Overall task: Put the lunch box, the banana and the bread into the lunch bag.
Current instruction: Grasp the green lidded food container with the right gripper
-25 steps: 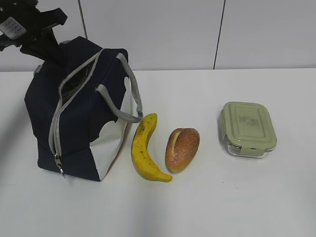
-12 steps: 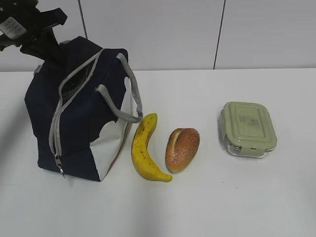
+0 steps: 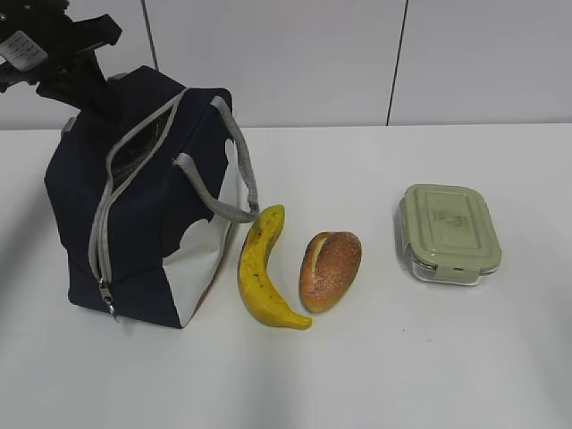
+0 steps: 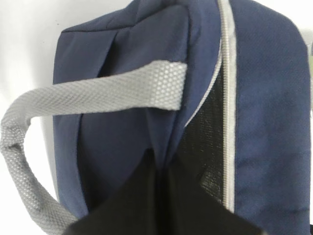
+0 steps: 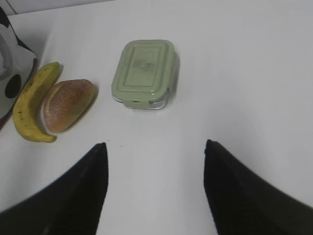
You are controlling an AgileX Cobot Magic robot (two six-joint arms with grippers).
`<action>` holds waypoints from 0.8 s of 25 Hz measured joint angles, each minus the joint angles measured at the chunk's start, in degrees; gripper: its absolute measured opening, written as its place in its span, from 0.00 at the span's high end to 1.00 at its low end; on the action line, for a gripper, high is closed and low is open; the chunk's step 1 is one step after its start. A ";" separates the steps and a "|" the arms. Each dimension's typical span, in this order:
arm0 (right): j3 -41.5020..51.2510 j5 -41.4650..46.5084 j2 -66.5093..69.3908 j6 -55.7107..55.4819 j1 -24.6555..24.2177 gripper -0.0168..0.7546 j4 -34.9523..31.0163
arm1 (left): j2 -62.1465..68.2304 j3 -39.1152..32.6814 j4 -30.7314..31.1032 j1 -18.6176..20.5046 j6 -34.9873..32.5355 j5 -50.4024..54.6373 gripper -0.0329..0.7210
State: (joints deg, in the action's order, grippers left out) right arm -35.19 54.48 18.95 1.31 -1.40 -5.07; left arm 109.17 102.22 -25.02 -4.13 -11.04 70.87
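The navy lunch bag (image 3: 152,223) stands at the table's left, its zipper undone and the top gaping. My left gripper (image 3: 96,96) is at the bag's back top corner. In the left wrist view this gripper (image 4: 161,161) is shut, with a fold of the lunch bag (image 4: 274,98) pinched beside the zipper. The banana (image 3: 259,273) and the bread (image 3: 331,268) lie side by side right of the bag. Farther right sits the lunch box (image 3: 449,231), lid on. My right gripper (image 5: 154,147) hangs open and empty above bare table, short of the lunch box (image 5: 144,72), bread (image 5: 66,104) and banana (image 5: 29,105).
A grey webbing handle (image 3: 219,192) droops off the bag toward the banana; the other handle (image 4: 29,147) loops out by my left gripper. The white table (image 3: 402,357) meets a pale panelled wall (image 3: 313,54) behind.
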 joint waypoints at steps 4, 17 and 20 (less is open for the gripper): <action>-4.61 -1.99 12.55 0.00 0.00 0.38 -2.77 | 0.00 0.00 0.00 0.00 0.00 0.00 0.96; -25.99 4.38 50.84 1.48 0.00 0.38 -7.04 | 0.00 0.00 0.00 0.00 0.00 0.00 0.96; -30.65 5.95 57.78 2.96 0.00 0.38 -7.15 | 0.00 0.00 0.00 0.00 0.00 0.00 0.96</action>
State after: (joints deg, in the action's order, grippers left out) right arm -65.84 60.42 76.74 4.27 -1.40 -12.22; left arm 109.17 102.22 -25.02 -4.13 -11.04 70.87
